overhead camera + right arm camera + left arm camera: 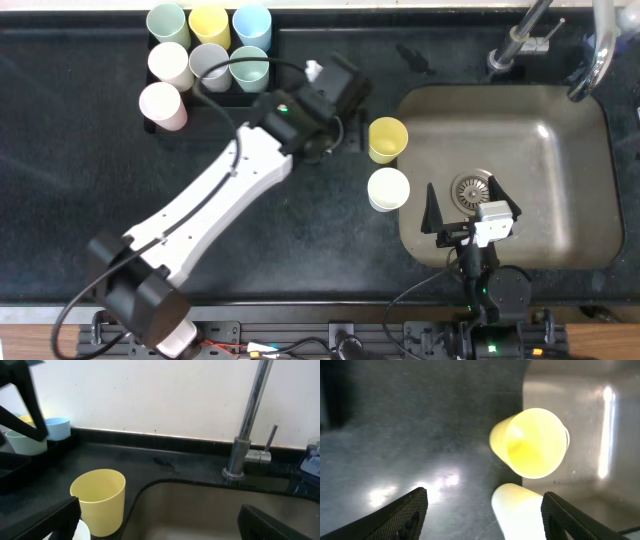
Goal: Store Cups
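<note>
A yellow cup (387, 139) (535, 442) (100, 500) and a cream cup (388, 189) (520, 510) stand upright on the dark counter, just left of the sink. My left gripper (484, 496) hangs open above the counter, a little left of these two cups, with nothing between its fingers. Several more cups, green (167, 22), yellow (209, 22), blue (251, 22), white (170, 62), grey (209, 62) and green (249, 68), stand in a black tray (276, 40) at the back left. A pale pink cup (163, 106) sits by the tray's front left corner. My right gripper (465, 192) (160, 507) is open and empty over the sink.
The steel sink (560, 180) takes up the right side, with a faucet (520, 40) (250, 425) behind it. The left arm's white link (220, 190) lies diagonally across the middle of the counter.
</note>
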